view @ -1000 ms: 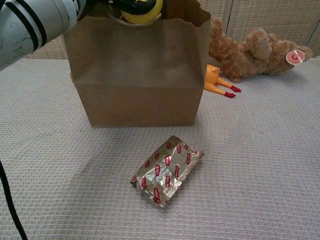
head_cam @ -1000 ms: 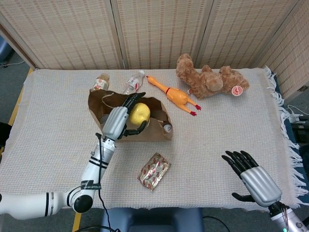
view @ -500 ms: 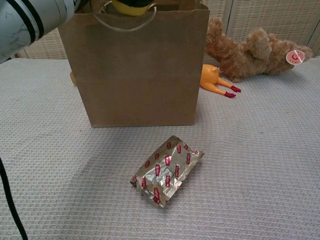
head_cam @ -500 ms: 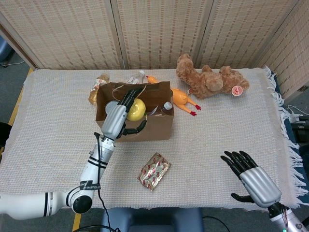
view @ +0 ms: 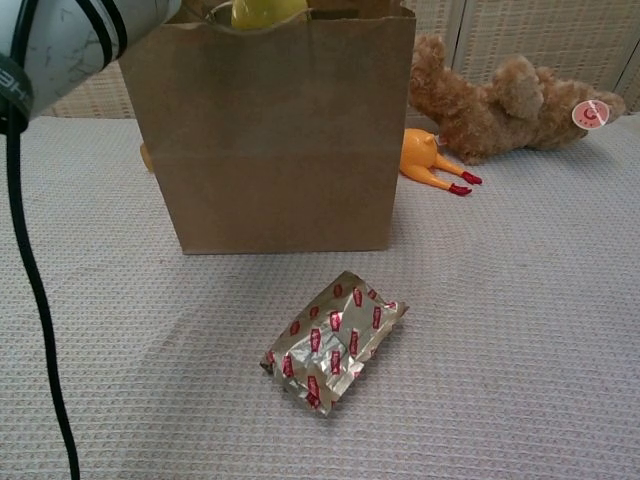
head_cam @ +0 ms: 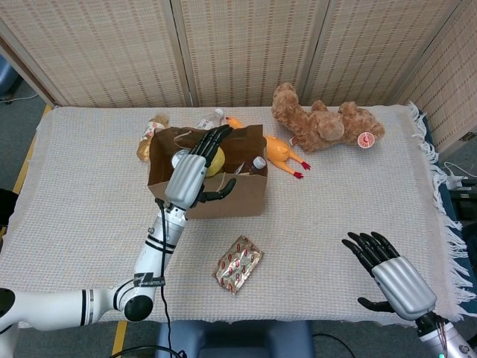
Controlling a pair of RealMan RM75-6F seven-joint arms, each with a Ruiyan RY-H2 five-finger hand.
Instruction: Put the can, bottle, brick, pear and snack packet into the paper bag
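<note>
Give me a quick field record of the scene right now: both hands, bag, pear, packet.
left hand: over the bag's open top, fingers open above the yellow pear
right hand: open, near the table's front right corner, holding nothing
brown paper bag: upright, mouth open
silver snack packet with red print: on the cloth in front of the bag, apart from it

Left robot hand (head_cam: pixel 189 177): silver-grey back plate, black fingers. Left arm: glossy white shell, black ring bands at the joints, black round joint cap, small black label with pale lettering, thin black cable along the forearm. Right robot hand (head_cam: pixel 391 273): same silver back, black fingers and thumb; silver-and-black wrist with a thin wire
</note>
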